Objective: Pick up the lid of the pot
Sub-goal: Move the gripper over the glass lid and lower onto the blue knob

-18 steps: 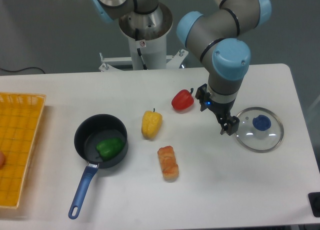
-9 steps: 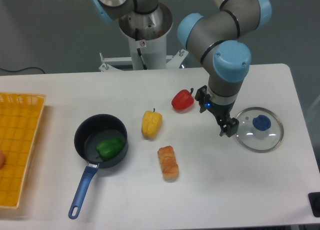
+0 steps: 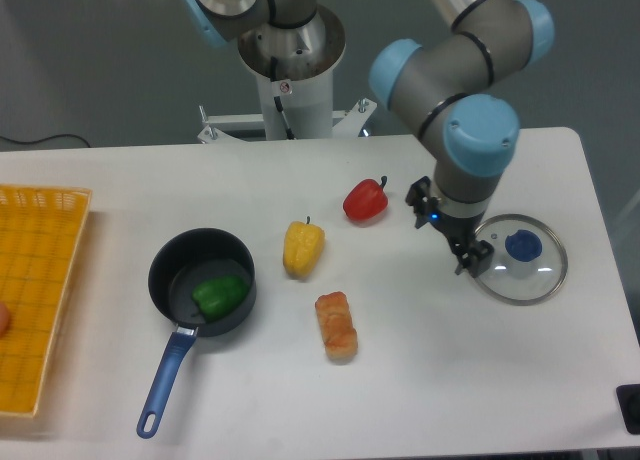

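Observation:
The gripper (image 3: 449,234) hangs from the arm to the left of the pot lid, its two fingers spread wide with nothing held between them. Its right-hand finger overlaps the lid's left edge in this view; whether they touch I cannot tell. The pot lid (image 3: 518,282) lies on the right side of the table, a clear round disc with a thin rim and a blue knob (image 3: 523,245). Part of its upper left side is hidden behind the gripper.
A black pan (image 3: 165,270) with a blue handle holds a green pepper (image 3: 220,296) on the left. A red pepper (image 3: 366,201), a yellow pepper (image 3: 303,249) and an orange-brown item (image 3: 336,326) lie mid-table. An orange crate (image 3: 40,300) stands at the left edge.
The arm and gripper have shifted right, toward the lid. The fingers remain spread, and the lid and other objects have stayed where they were.

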